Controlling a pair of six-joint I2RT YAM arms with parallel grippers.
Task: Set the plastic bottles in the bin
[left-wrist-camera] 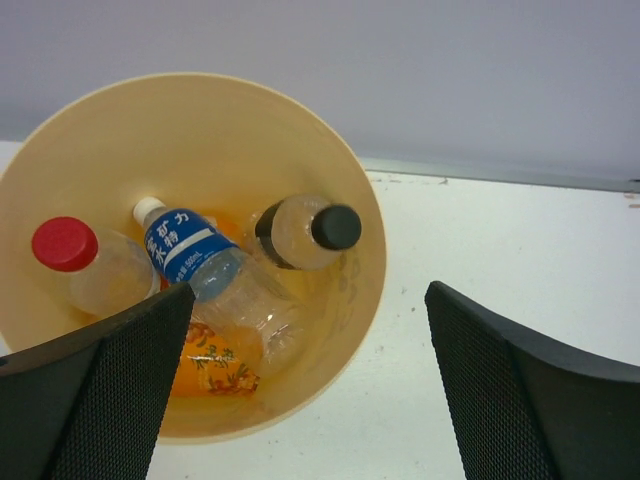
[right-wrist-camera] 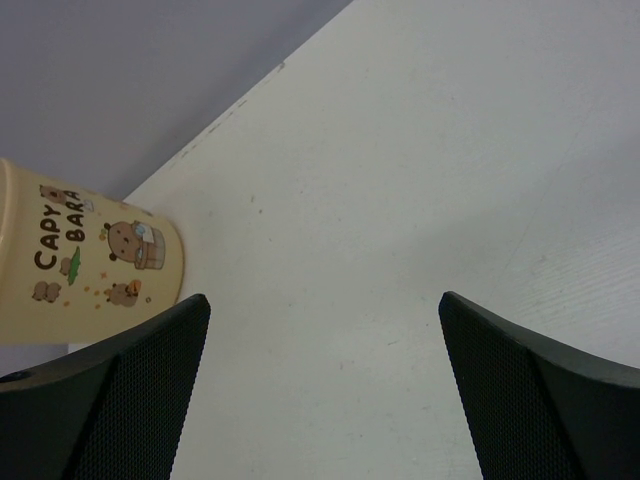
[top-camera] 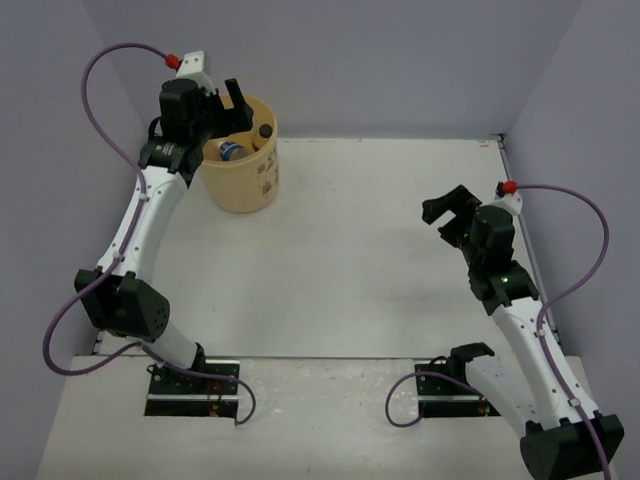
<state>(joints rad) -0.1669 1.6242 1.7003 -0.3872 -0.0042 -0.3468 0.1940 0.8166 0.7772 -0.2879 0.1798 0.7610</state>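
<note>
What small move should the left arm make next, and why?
Probably raise the left jaws and draw them back from the bin. They stand open and empty above it, the bottles lie inside, and no bottle shows on the table.

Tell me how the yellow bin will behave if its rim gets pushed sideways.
The bin probably slides rather than tips: it looks squat, and the bottles lie low inside. The smooth table should offer little grip. Its plastic rim seems thin, so it may flex slightly under a push.
</note>
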